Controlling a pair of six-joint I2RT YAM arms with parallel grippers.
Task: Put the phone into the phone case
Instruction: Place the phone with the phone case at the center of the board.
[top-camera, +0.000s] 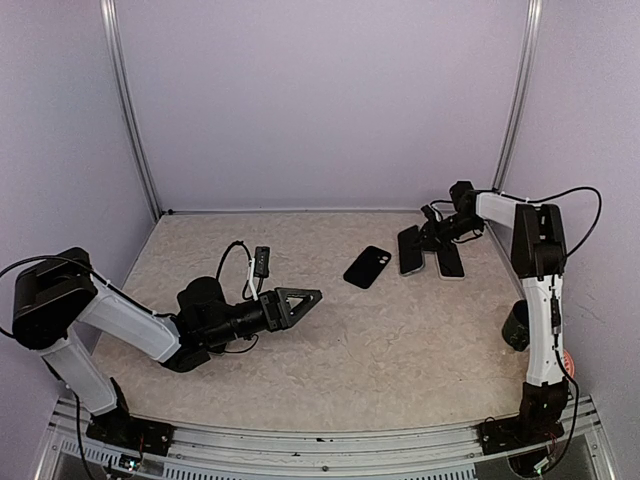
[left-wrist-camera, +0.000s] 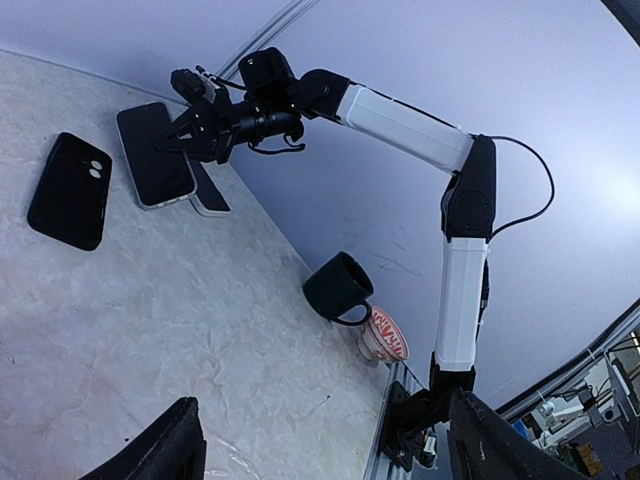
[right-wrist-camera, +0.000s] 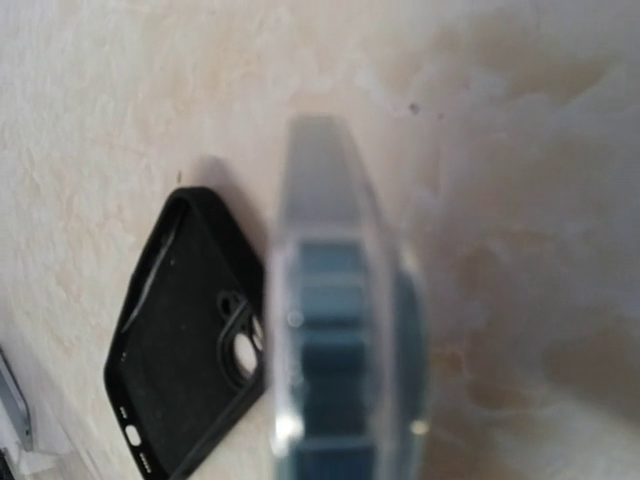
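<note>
While right gripper (left-wrist-camera: 180, 138) pinches phone (left-wrist-camera: 150, 170), possibly cased

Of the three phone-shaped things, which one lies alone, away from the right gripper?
The all-black one, leftmost in the top view. The pale-rimmed one and its dark neighbour are together at the right gripper.

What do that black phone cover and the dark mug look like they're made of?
The black cover looks like soft rubber or silicone: dull matte inside, no glare. The dark mug is probably ceramic: thick wall, sturdy handle, low sheen.
</note>
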